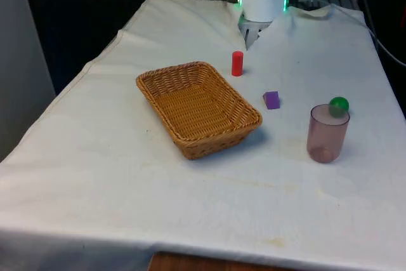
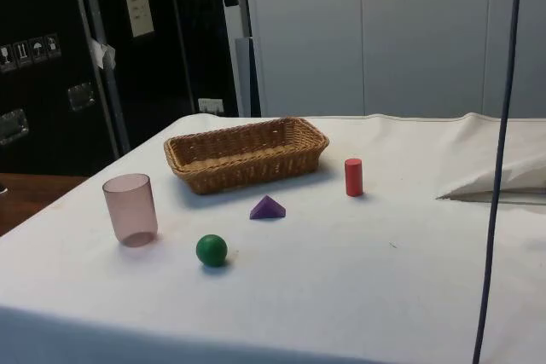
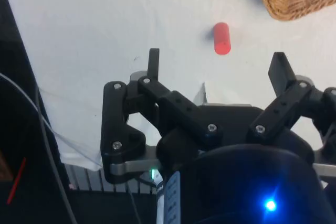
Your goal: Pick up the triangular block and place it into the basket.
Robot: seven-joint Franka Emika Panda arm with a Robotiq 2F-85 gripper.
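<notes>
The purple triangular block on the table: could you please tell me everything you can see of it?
The triangular block is a small solid purple wedge with flat faces and sharp edges, matte, of a material I cannot tell. It rests flat on the white cloth, its ridge pointing up, untouched by anything. In the side view it lies just in front of the wicker basket, apart from it, between the red cylinder and the green ball. The gripper is open and well away.
</notes>
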